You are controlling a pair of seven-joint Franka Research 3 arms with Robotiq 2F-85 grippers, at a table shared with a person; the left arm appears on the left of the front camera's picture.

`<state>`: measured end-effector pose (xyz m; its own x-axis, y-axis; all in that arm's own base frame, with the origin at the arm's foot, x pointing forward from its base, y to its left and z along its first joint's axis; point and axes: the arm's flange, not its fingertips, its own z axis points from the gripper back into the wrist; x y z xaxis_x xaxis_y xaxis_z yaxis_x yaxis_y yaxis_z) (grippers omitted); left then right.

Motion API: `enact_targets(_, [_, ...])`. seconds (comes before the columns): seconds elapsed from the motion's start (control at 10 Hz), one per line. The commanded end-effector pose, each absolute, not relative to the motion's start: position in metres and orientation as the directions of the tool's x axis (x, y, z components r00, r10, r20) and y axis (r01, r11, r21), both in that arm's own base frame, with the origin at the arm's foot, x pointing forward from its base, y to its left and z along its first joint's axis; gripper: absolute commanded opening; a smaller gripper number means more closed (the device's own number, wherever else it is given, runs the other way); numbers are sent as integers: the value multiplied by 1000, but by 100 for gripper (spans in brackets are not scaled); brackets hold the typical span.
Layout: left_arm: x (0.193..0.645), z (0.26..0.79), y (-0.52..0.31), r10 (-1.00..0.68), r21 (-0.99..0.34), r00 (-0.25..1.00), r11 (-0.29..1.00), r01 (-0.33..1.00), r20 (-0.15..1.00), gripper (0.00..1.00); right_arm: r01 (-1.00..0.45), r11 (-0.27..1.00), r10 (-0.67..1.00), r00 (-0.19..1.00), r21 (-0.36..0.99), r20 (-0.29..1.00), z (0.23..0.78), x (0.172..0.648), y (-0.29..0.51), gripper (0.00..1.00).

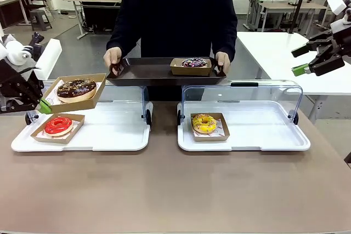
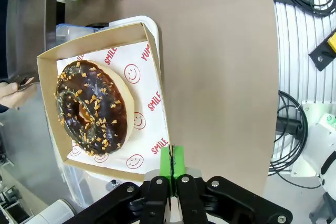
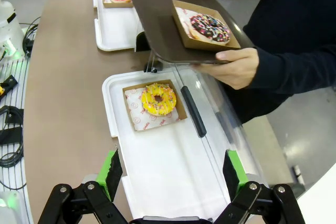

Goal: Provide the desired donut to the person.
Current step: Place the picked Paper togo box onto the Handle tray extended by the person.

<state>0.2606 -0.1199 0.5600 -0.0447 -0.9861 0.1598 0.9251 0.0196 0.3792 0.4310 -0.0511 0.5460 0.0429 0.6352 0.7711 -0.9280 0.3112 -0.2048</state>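
My left gripper (image 1: 43, 106) is shut on the edge of a cardboard box (image 1: 93, 85) that holds a chocolate donut (image 1: 76, 88) with orange crumbs. The box hangs tilted above the left white tray (image 1: 109, 135). In the left wrist view the green fingers (image 2: 171, 163) pinch the box's rim (image 2: 157, 145) beside the chocolate donut (image 2: 92, 108). The person (image 1: 175, 9) in a dark FILA sweatshirt holds a dark serving tray (image 1: 148, 72) with both hands; a sprinkled donut (image 1: 194, 62) in a box sits on it. My right gripper (image 1: 308, 61) hangs open at the right, holding nothing.
A red donut (image 1: 58, 125) sits boxed on the left white tray. A yellow donut (image 1: 204, 123) sits boxed on the right white tray (image 1: 263, 135), well to the left of my right gripper (image 3: 172, 174). Clear lids (image 1: 241, 97) stand open behind both trays. Bare brown tabletop (image 1: 164, 190) lies in front.
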Motion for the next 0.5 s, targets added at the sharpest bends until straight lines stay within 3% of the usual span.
enact_targets(0.0, [263,560,-123,-987,392,-28,36,919,157,0,-930,302,635,33,-208,772,545,431,-52,100])
enact_targets(0.4, [263,560,-123,-987,392,-28,36,919,157,0,-930,302,635,33,-208,772,545,431,-52,100])
